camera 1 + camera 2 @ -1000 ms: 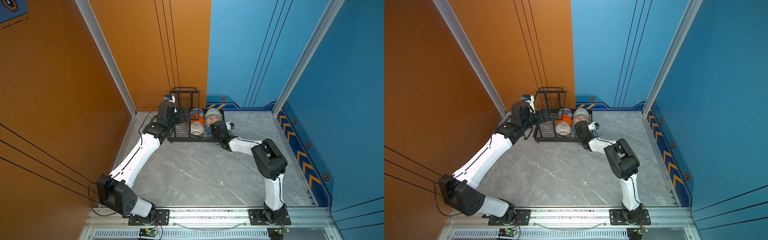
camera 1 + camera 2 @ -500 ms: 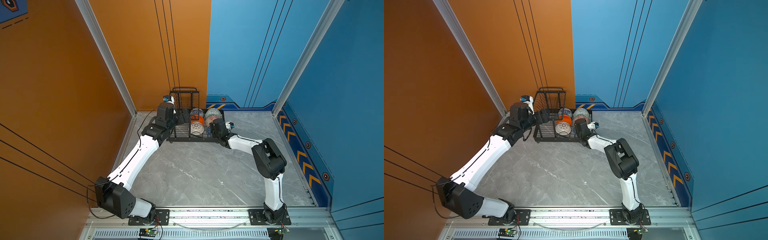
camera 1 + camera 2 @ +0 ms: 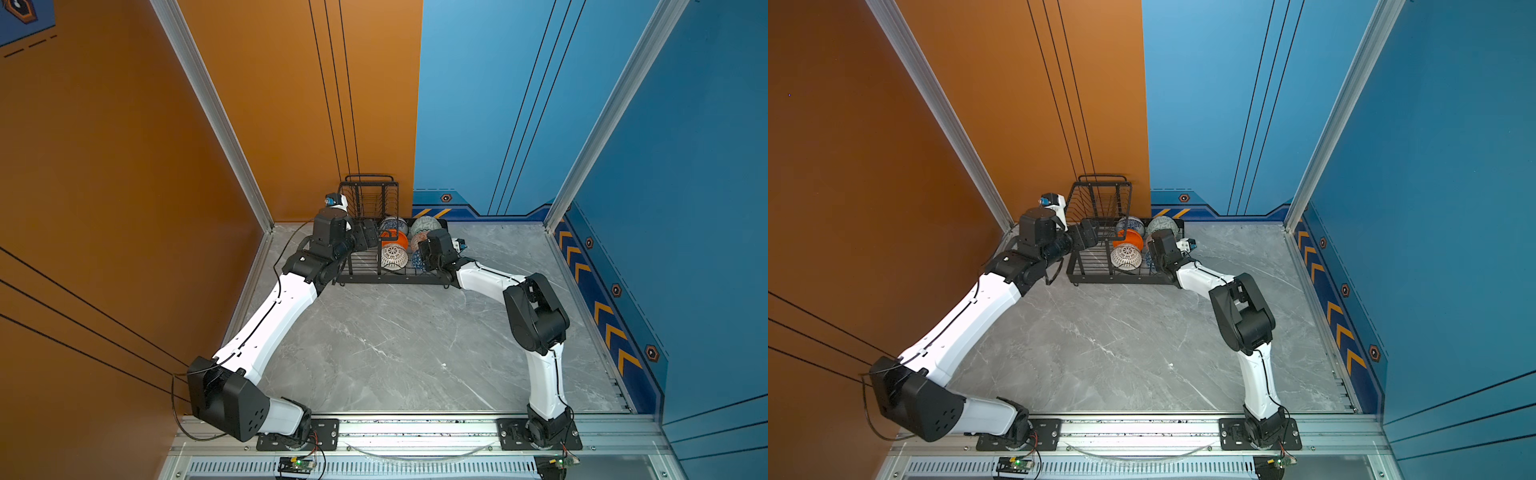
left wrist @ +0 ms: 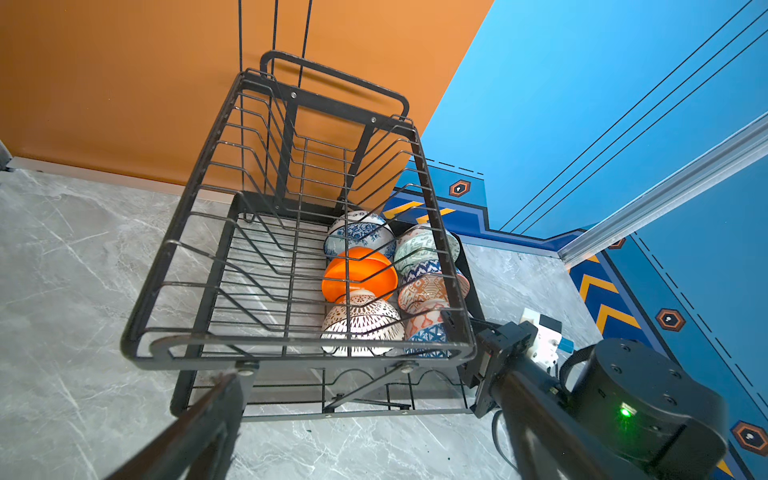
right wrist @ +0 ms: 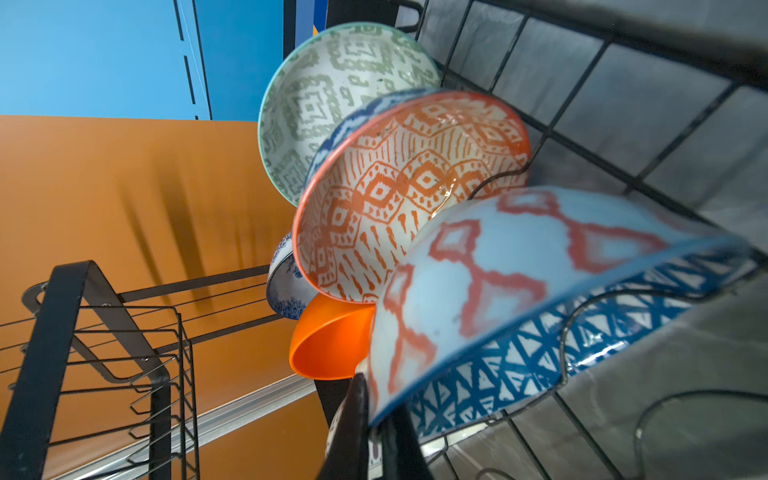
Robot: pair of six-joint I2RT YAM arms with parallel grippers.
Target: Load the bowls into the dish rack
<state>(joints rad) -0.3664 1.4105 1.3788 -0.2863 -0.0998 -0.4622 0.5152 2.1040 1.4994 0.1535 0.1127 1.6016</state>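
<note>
The black wire dish rack [image 3: 390, 281] [image 3: 1113, 281] stands at the back wall. Several bowls stand on edge in its lower tray: blue-white floral [image 4: 359, 235], plain orange [image 4: 359, 274], white lattice [image 4: 361, 328], pale green [image 5: 332, 95] and orange-white geometric [image 5: 395, 187]. My right gripper [image 5: 376, 399] [image 3: 419, 258] is shut on the rim of the blue-white triangle bowl [image 5: 519, 361], which leans in the tray's near right slot. My left gripper [image 4: 370, 380] [image 3: 368, 239] is open wide at the near rim of the raised basket [image 4: 291, 345], holding nothing.
The orange wall and blue wall close in right behind the rack. A grey marble tabletop [image 3: 395, 340] stretches in front of it. The right arm's wrist [image 4: 631, 399] sits close beside the rack's right corner.
My right gripper has edged a little farther into the rack with the triangle bowl. The left arm has drawn back slightly from the rack, still open.
</note>
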